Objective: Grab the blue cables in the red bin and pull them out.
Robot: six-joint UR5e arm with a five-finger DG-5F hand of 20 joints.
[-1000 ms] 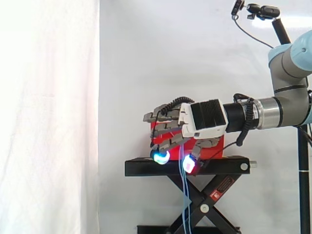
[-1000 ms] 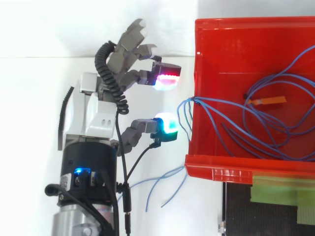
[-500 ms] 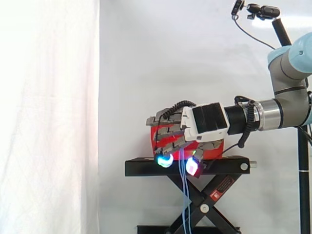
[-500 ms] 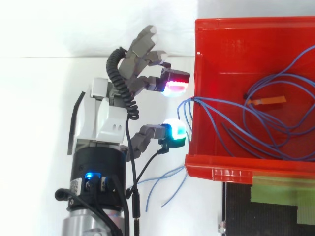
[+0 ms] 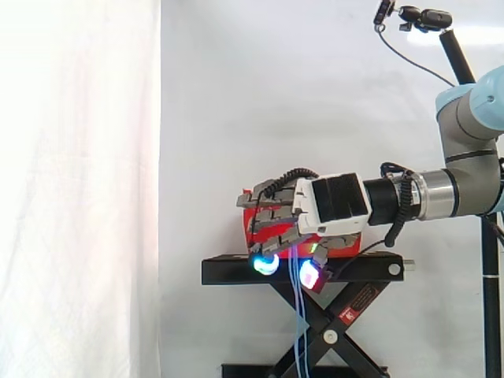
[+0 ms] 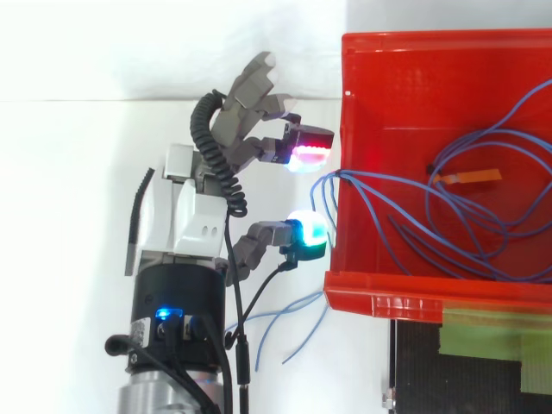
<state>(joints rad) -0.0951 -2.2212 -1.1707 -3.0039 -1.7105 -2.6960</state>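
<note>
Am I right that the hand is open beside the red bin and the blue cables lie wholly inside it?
Not quite: the hand is open beside the red bin, but the top view shows some blue cables looping over its wall and hanging outside.

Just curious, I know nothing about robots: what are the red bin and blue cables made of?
Red bin: looks like moulded plastic, smooth and slightly glossy, with sheen on its wall. Blue cables: thin, flexible, lying in loose loops and draping over the rim; probably plastic-coated wire, core unseen.
</note>
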